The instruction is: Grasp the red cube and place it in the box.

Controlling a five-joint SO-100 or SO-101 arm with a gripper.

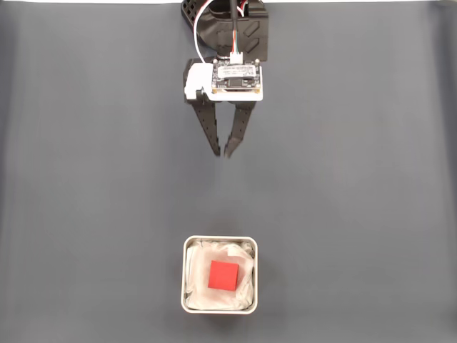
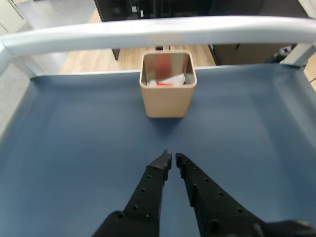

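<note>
One red cube (image 1: 223,275) lies inside the box (image 1: 188,246), resting on its white paper lining, at the bottom of the fixed view. My gripper (image 1: 223,151) hangs well apart from it, over the bare grey mat (image 1: 93,179), holding nothing; its two black fingers (image 2: 148,190) are nearly closed, with a narrow gap between the tips in the wrist view.

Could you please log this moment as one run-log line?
red cube: inside box, on paper lining | claw: nearly closed, empty, clear of box | task: placed
</note>
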